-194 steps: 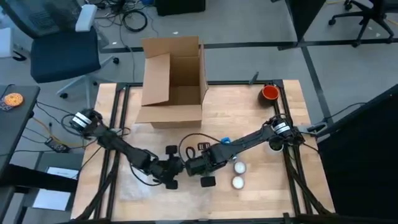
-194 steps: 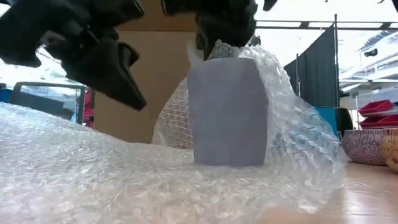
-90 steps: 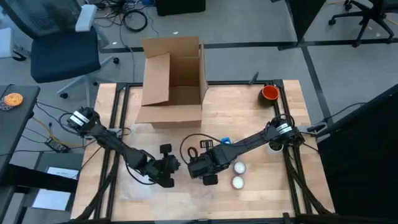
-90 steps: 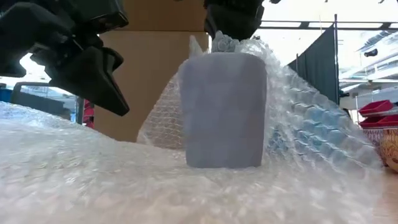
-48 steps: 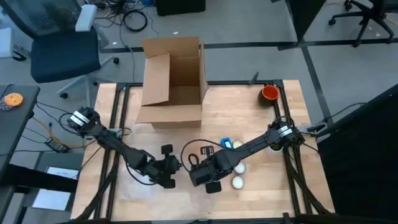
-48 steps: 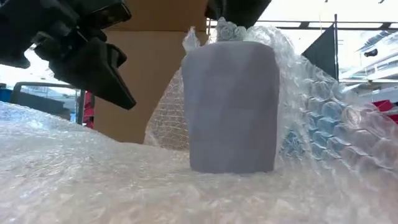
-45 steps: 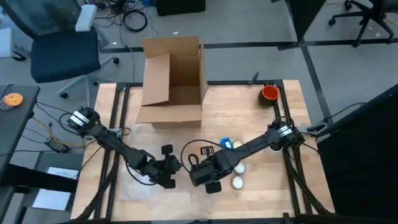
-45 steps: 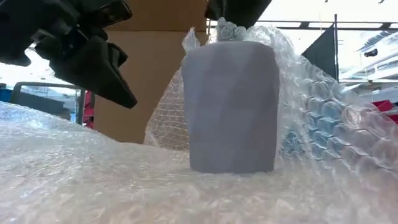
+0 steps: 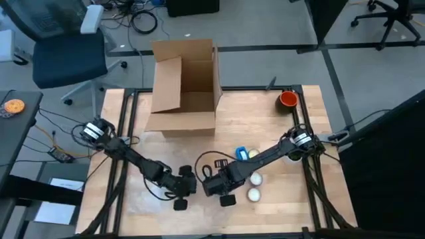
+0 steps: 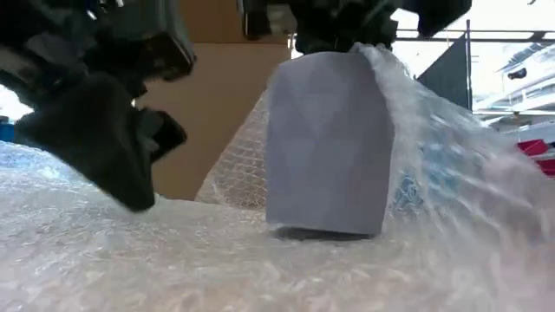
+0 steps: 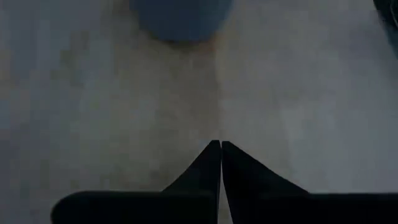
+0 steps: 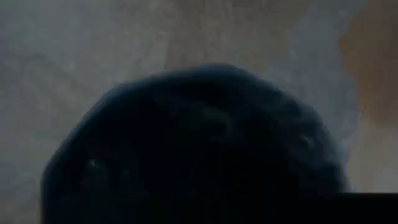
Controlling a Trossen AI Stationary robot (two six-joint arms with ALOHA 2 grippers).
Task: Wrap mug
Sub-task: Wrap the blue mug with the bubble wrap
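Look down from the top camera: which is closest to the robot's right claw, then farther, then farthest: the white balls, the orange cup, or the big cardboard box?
From the right gripper:
1. White balls, just beside it, toward the table's right.
2. Cardboard box, at the table's far edge.
3. Orange cup, in the far right corner.
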